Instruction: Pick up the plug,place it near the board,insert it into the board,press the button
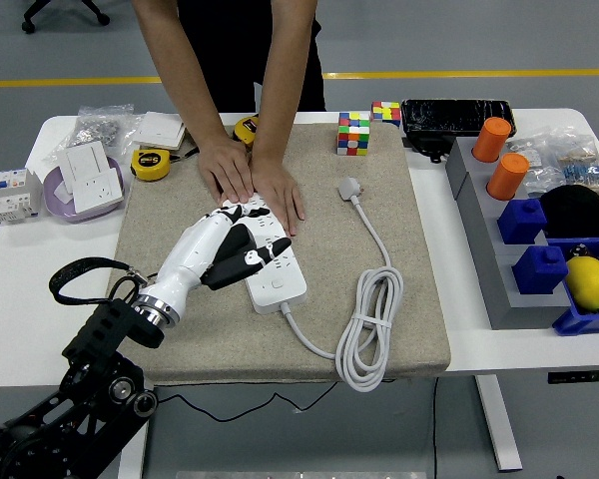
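Grey floor [70,45], yellow line [479,74], white table [40,269]

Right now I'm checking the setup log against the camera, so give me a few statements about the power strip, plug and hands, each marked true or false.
1. The plug is inserted in the power strip. False: it lies loose on the mat.
2. The person's hands press on the strip's far end. True.
3. The left hand is over the strip. True.
4. The left hand holds the plug. False: it holds nothing.
5. The cable lies coiled right of the strip. True.
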